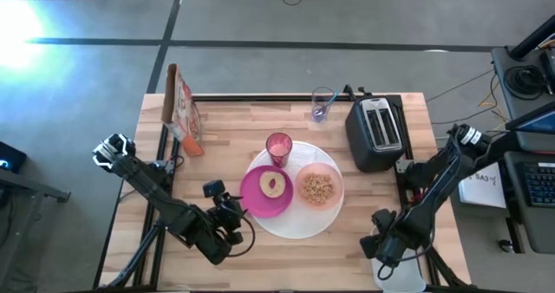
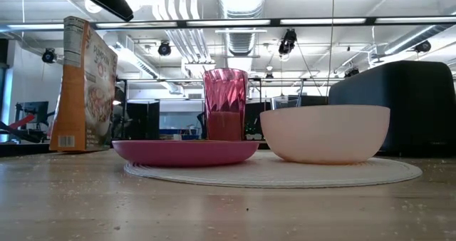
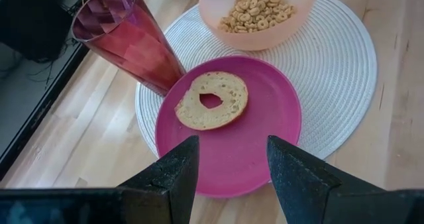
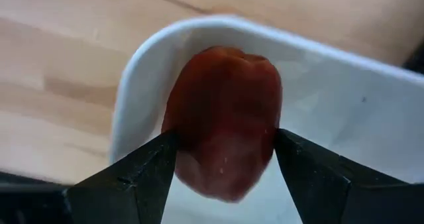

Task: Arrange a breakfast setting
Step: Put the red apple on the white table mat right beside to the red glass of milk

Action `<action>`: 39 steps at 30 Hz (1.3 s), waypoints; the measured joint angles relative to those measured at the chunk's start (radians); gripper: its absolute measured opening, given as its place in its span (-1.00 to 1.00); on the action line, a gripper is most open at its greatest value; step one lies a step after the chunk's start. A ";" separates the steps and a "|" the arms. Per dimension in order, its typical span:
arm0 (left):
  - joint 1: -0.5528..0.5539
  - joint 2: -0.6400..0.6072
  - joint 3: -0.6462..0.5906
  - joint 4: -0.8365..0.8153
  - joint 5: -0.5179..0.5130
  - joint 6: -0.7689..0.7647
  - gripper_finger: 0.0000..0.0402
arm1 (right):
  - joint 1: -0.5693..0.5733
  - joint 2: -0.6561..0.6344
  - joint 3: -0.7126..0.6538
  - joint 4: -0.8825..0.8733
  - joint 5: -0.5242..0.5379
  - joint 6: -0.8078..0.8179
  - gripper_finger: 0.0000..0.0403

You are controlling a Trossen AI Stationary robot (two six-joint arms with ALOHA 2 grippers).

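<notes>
A large round white placemat [image 1: 299, 215] lies at the table's middle. On it rest a smaller magenta plate [image 3: 232, 128] with a bagel half [image 3: 212, 99], a peach bowl [image 1: 318, 187] of cereal rings, and a pink cup [image 1: 278, 147]. My left gripper [image 3: 228, 144] is open and empty, just short of the magenta plate's near-left rim; it also shows in the high view [image 1: 232, 213]. My right gripper [image 1: 381, 245] is at the near right, over a white tub [image 4: 199, 32], closing on a red-brown fruit [image 4: 225, 118]. A clear glass [image 1: 323, 104] at the far edge holds a bluish utensil, perhaps the spoon. My right gripper has the red-brown fruit between its two fingers, one on each of its opposite sides [image 4: 173, 141]. The fingers come from above, pointing down into the white tub. Whether the fruit rests on the tub's floor or hangs clear, I cannot tell.
A cereal box [image 1: 182, 111] stands upright at the far left. A black two-slot toaster [image 1: 375, 133] stands at the far right. Bare wood lies along the near edge between the two arms [image 1: 303, 258].
</notes>
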 joint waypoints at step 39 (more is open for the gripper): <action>0.000 -0.003 0.029 -0.001 -0.010 0.003 -0.20 | -0.004 -0.168 -0.082 0.003 -0.010 -0.086 -0.39</action>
